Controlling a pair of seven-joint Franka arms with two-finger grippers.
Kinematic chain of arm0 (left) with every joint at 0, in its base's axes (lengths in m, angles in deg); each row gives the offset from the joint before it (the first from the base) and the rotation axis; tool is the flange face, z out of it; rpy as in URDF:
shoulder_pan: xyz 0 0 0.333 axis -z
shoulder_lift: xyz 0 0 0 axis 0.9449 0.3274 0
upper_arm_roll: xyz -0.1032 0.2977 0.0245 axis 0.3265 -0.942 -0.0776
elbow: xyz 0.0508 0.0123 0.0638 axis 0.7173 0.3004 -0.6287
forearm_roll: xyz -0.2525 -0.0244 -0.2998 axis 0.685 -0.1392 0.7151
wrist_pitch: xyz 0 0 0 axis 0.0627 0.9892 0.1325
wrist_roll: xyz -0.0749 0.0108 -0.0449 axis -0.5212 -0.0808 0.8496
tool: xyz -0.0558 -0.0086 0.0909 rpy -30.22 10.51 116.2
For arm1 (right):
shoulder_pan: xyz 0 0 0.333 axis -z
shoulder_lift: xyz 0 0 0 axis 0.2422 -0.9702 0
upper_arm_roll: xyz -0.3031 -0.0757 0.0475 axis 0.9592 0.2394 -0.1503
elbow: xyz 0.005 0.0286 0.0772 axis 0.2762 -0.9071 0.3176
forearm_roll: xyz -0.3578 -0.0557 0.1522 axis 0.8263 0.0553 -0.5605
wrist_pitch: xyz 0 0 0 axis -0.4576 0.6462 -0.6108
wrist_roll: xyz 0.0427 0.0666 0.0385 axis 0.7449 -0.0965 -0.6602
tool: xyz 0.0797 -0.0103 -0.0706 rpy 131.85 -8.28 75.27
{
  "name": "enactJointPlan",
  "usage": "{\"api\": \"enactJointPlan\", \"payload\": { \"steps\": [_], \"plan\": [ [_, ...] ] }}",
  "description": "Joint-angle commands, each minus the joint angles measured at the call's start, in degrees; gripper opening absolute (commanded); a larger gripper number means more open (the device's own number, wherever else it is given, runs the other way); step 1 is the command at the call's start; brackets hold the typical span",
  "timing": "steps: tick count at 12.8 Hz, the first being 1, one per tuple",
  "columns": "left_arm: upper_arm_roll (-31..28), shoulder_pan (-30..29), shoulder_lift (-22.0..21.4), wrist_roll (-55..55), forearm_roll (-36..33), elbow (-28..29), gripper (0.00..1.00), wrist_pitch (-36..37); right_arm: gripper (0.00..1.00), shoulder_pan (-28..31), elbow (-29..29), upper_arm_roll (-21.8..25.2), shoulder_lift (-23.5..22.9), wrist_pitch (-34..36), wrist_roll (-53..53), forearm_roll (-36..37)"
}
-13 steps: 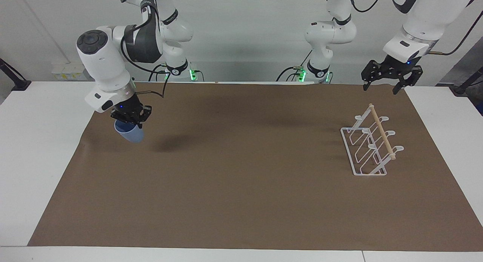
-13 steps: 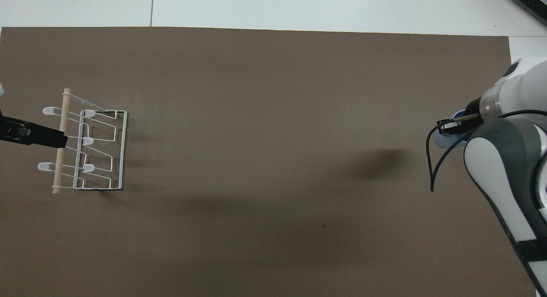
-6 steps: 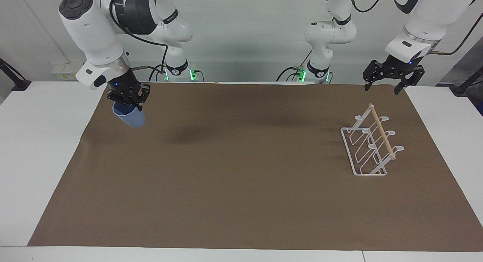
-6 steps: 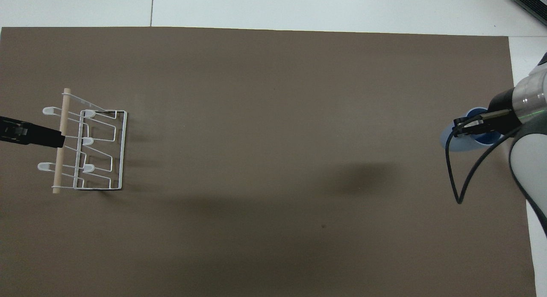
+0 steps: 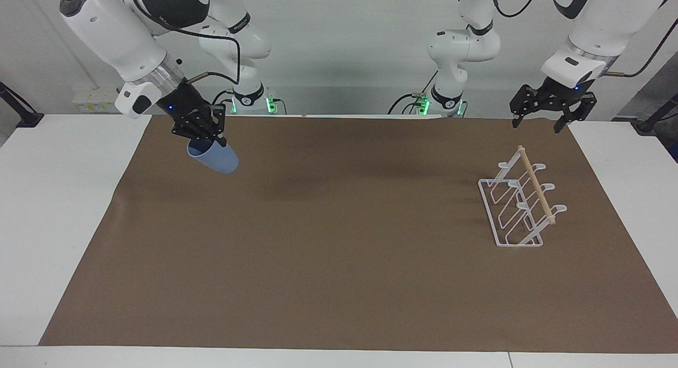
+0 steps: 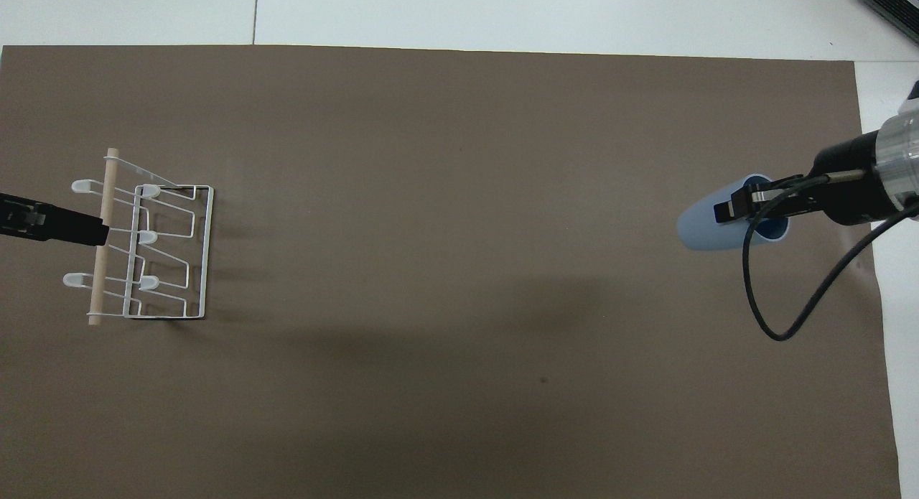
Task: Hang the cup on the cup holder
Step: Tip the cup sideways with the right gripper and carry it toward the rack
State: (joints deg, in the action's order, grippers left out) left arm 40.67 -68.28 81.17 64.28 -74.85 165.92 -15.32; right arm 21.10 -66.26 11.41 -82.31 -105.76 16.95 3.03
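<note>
Over the mat's right-arm end: cup [image 5: 214,158] gripped, raised, tilted.
The right gripper [image 5: 204,139] pinches the cup at its rim, above the brown mat [image 5: 328,283]. The cup holder [image 5: 522,201] stands near the mat's left-arm edge. The left gripper [image 5: 540,122] waits with fingers spread over the mat's edge beside the cup holder.

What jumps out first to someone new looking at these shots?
The light-blue cup, tilted and held in the air by its rim in the shut right pincer, over the brown mat at the right arm's end. Next, the white wire cup holder, with no cup on it, at the left arm's end, with the left pincer waiting open above the mat's edge beside it.
</note>
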Motion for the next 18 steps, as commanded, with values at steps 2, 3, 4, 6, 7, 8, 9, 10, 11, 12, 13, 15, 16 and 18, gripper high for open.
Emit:
{"api": "enactJointPlan", "payload": {
  "steps": [2, 3, 4, 6, 7, 8, 9, 10, 11, 12, 13, 15, 16, 18],
  "plan": [
    [0.09, -0.06, -1.25, 0.07, -0.24, 1.50, 1.00, -1.70, 0.00, -2.32, -0.49, -0.67, 0.25, -4.52, 2.56, -6.79],
    [0.09, 0.12, -1.25, 0.24, -0.24, 1.50, 1.00, -2.31, 0.00, -3.56, -0.84, -0.75, 0.42, -5.75, 6.67, -8.81],
    [0.18, 0.38, -1.16, 1.89, -0.15, 1.59, 1.00, -4.15, 0.00, -4.87, -1.97, -0.67, 0.86, -7.24, 11.85, -11.79],
    [0.18, 0.56, -1.33, 9.08, -0.06, 2.91, 1.00, -6.44, 0.00, -6.81, -3.47, -0.67, 1.56, -9.71, 16.81, -16.20],
    [0.18, 0.64, -1.34, 11.99, 0.02, 3.26, 1.00, -7.06, 0.00, -7.87, -3.83, -0.75, 2.00, -9.89, 18.30, -16.82],
    [0.27, 0.73, -1.34, 14.28, 1.24, 3.35, 1.00, -7.76, 0.00, -9.09, -4.18, -0.75, 2.09, -9.90, 20.32, -17.52],
    [0.27, 0.82, -1.34, 17.35, 3.08, 3.61, 1.00, -8.47, 0.00, -10.85, -4.18, -0.75, 2.18, -10.07, 23.03, -18.31],
    [0.44, 0.91, -1.60, 20.95, 4.14, 4.40, 1.00, -8.82, 0.00, -12.52, -4.09, -0.75, 2.18, -10.25, 25.85, -18.49],
    [0.62, 1.43, -2.12, 23.59, 6.07, 5.27, 1.00, -8.74, 0.00, -14.27, -4.01, -0.75, 2.18, -10.68, 28.48, -18.50],
    [0.62, 2.57, -2.39, 25.88, 8.09, 5.81, 1.00, -8.56, 0.00, -16.12, -4.01, -0.84, 2.18, -11.91, 30.69, -18.50],
    [0.71, 3.45, -2.56, 28.78, 9.33, 5.81, 1.00, -8.39, 0.00, -18.05, -3.75, -0.84, 2.18, -12.96, 33.23, -18.50],
    [0.71, 6.26, -2.57, 33.79, 11.35, 5.81, 1.00, -8.74, 0.00, -21.66, -3.48, -0.84, 2.09, -16.12, 38.07, -18.50],
    [0.71, 6.88, -2.65, 36.25, 13.10, 5.81, 1.00, -7.95, 0.00, -22.89, -3.48, -0.84, 2.09, -17.35, 40.00, -18.50],
    [0.71, 8.90, -3.44, 43.80, 13.91, 6.25, 1.00, -4.71, 0.00, -24.13, -3.13, -0.93, 2.01, -17.81, 43.70, -20.24]
  ]
}}
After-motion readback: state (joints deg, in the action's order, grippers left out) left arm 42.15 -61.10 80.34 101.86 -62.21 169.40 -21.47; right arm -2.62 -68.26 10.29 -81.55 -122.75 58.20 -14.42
